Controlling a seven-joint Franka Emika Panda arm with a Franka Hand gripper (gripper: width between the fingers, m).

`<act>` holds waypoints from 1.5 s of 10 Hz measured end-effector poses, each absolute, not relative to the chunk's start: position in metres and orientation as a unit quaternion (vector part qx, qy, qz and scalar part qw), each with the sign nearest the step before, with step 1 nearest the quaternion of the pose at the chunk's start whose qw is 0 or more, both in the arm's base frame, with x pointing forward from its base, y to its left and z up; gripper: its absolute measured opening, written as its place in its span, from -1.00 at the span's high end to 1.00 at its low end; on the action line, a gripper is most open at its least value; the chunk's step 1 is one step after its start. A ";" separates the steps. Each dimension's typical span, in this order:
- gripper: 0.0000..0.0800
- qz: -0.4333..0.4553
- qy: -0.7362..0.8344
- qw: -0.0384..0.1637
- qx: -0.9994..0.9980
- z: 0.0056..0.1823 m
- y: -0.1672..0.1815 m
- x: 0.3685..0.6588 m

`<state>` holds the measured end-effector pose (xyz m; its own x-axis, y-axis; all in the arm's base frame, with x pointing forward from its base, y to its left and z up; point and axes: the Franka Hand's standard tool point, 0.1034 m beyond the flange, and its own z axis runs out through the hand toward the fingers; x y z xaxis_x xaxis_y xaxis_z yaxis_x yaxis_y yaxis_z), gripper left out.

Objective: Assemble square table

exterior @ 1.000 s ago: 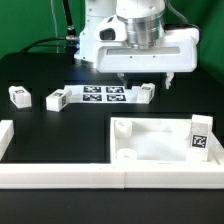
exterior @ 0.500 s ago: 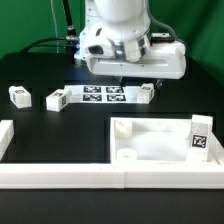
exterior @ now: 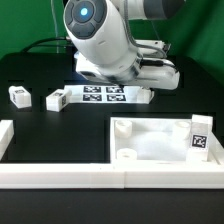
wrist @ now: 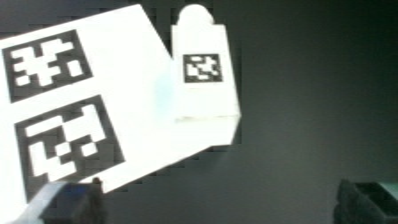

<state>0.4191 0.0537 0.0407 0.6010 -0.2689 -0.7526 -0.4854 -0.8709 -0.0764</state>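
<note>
observed black two-finger gripper spread wide and empty over short white tagged leg block lying just beside thin flat white marker board; white plastic square tray-like tabletop well apart, toward exterior view's right.

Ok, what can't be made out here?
Leg block beside the marker board: top hidden behind the arm in the exterior view.
Gripper: fingertips hidden by the arm in the exterior view; blurred and cut off at the edge in the wrist view.
Tags on the two other leg blocks: too small, exterior view.
</note>
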 end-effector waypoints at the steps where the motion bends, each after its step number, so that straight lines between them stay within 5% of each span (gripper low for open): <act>1: -0.62 0.391 0.210 0.136 -0.886 0.038 0.059 0.413; 6: -0.62 0.390 0.212 0.135 -0.886 0.035 0.058 0.410; 11: -0.62 0.433 0.216 0.132 -0.865 0.008 0.076 0.363; 14: -0.59 0.434 0.219 0.134 -0.864 0.007 0.075 0.363; 15: -0.17 0.434 0.219 0.134 -0.864 0.007 0.075 0.363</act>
<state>0.3626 0.0749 0.0071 0.5278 -0.2625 -0.8078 -0.4948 -0.8680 -0.0413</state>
